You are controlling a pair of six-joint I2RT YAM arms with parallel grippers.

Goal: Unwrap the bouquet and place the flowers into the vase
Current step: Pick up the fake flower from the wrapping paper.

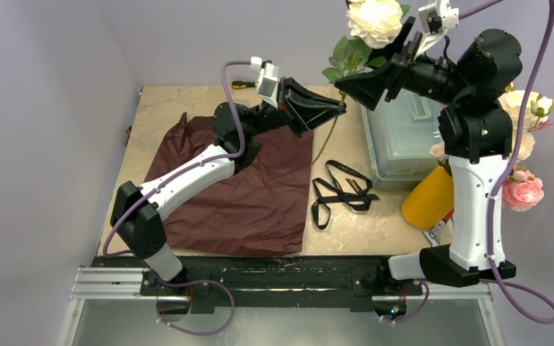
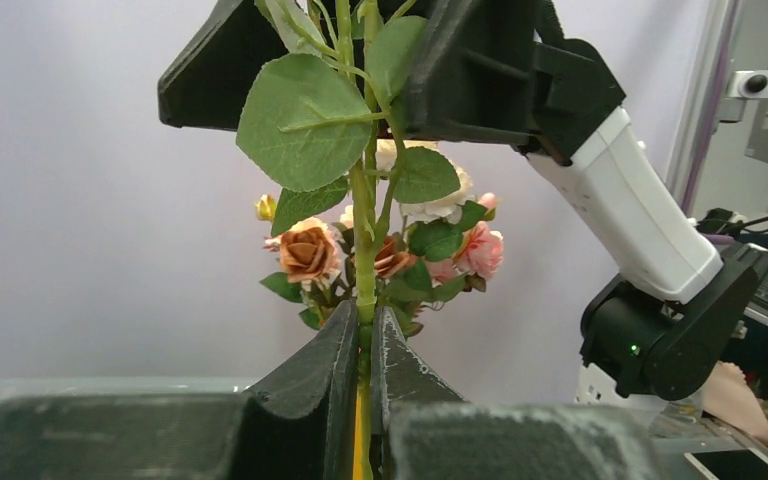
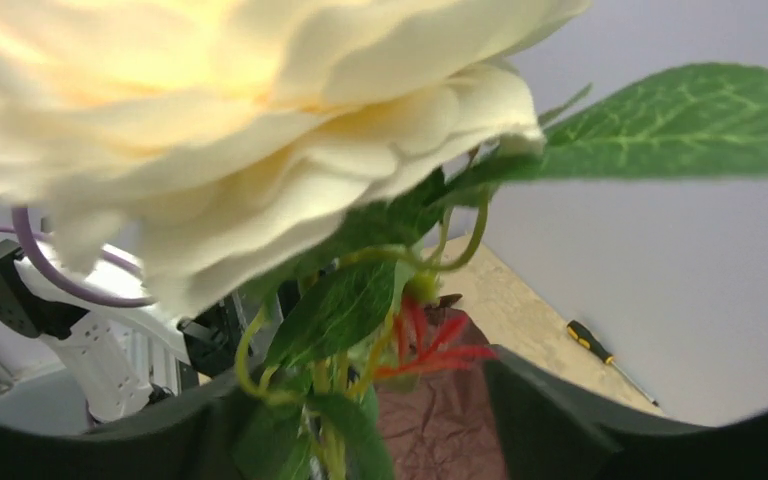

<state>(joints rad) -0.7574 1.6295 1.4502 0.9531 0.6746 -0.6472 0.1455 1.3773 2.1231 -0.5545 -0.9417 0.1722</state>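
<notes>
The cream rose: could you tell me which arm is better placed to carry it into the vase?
Probably the right. The vase sits beside the right arm, and the right gripper, open, brackets the stem of the cream rose under its bloom. The left gripper pinches the lower stem.

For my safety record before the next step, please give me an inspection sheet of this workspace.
Surface: beige stone-pattern table top, partly covered.
Job's things: long-stemmed cream rose, held up; yellow-orange cylinder vase by right arm; more cream and pink roses there, vase mouth hidden.
Clutter: dark maroon crinkled paper sheet spread flat; black ribbon loose; clear plastic box; yellow-black screwdriver at far edge.
Pincers: left pincer shut on the rose stem; right pincer open around it, higher up.
Cables: purple cables loop from both arms.
Surroundings: pale lilac walls; a keyboard and bracketed equipment off to one side.
</notes>
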